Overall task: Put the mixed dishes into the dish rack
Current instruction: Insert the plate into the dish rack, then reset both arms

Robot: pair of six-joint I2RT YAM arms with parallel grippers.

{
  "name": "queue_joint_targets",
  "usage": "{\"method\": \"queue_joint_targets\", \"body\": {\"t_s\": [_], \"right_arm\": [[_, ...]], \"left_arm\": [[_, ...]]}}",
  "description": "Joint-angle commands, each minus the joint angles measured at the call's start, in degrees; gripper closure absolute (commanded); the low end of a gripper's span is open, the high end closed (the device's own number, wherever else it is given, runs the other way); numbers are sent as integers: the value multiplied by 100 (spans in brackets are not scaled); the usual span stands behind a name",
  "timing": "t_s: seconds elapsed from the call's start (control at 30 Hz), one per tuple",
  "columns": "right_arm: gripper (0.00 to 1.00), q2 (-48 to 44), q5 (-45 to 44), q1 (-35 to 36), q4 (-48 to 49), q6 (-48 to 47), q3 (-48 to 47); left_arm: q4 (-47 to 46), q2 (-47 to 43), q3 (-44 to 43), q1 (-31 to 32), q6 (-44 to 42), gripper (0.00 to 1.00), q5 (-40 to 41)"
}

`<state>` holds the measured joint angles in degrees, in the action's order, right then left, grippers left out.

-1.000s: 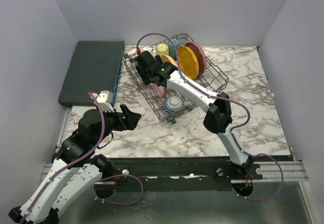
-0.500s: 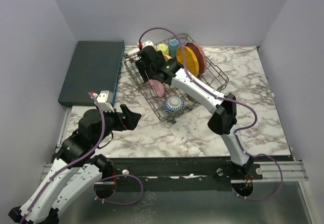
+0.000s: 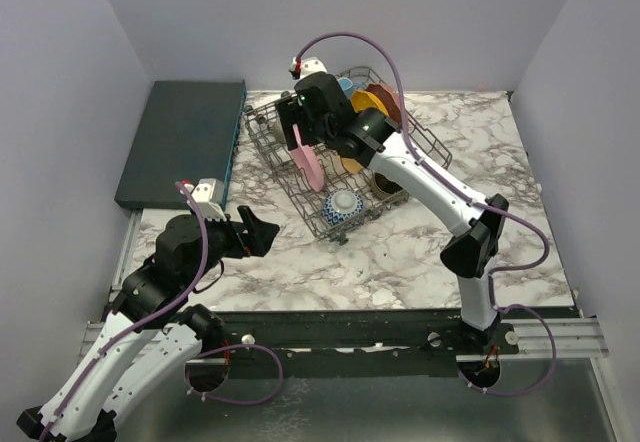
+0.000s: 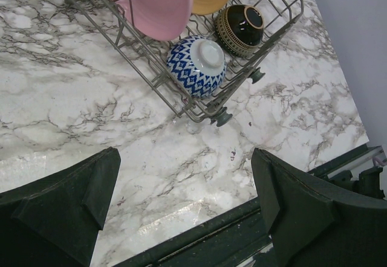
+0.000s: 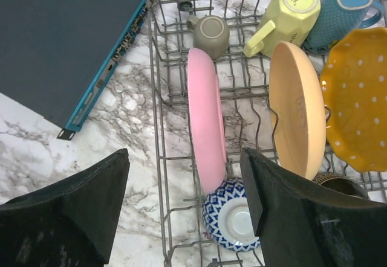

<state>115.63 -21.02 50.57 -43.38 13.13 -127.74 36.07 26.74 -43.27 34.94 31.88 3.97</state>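
The dish rack (image 3: 428, 144) stands at the back middle of the marble table. The pink plate (image 5: 207, 128) stands on edge between its tines, beside a tan plate (image 5: 296, 110) and an orange dotted plate (image 5: 357, 98). Yellow (image 5: 290, 10), blue (image 5: 341, 7) and olive-grey (image 5: 210, 34) mugs sit at the rack's far end. A blue patterned bowl (image 5: 233, 215) and a brown bowl (image 4: 242, 28) lie upside down at its near end. My right gripper (image 5: 186, 158) hovers open above the pink plate, gripping nothing. My left gripper (image 4: 184, 170) is open over bare marble, short of the rack.
A flat dark teal slab (image 3: 185, 142) lies left of the rack, close to its left edge (image 5: 158, 128). The table's front edge and a dark rail (image 4: 242, 231) run under my left gripper. Grey walls close in the back and both sides.
My right gripper has risen out of the rack and pulled back, its jaws a little wider, leaving the pink plate standing on edge. The left arm has not moved.
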Motion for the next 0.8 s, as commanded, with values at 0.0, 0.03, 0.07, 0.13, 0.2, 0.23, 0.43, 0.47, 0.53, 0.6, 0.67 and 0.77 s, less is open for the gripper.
{"method": "queue_joint_targets", "body": {"t_s": [0.0,0.03,0.07,0.13,0.2,0.23,0.43,0.47,0.53,0.6,0.67,0.77], "right_arm": [[19,-451,302,15,204,157,315],[19,-558,340,21,236,168,416],[19,-652,369,15,283,178,512],[19,-863,426,16,372,219,752],[19,-1114,508,6,480,255,1034],[18,-1218,533,7,531,271,1202],[15,-2016,753,-108,1009,380,2186],[15,-2178,788,-140,1085,400,2375],[13,-2481,920,-210,1220,445,2750],[12,-2746,1084,-302,1347,484,3058],[11,-2999,1407,-477,1446,590,3356],[11,-3340,2022,-850,1560,783,3755]], "left_arm": [[-68,71,46,-31,4,1,56],[-72,93,44,-31,11,1,40],[-70,118,36,-31,11,1,23],[-78,177,38,-31,32,1,-40],[-74,214,28,-30,48,1,-103],[-76,233,29,-32,47,1,-107],[-71,389,10,-29,64,1,-96],[-66,417,5,-30,57,1,-102],[-70,438,-6,-31,53,1,-140],[-79,446,-15,-24,47,1,-192],[-75,440,-23,-26,43,1,-205],[-74,436,-40,-29,38,1,-212]]}}
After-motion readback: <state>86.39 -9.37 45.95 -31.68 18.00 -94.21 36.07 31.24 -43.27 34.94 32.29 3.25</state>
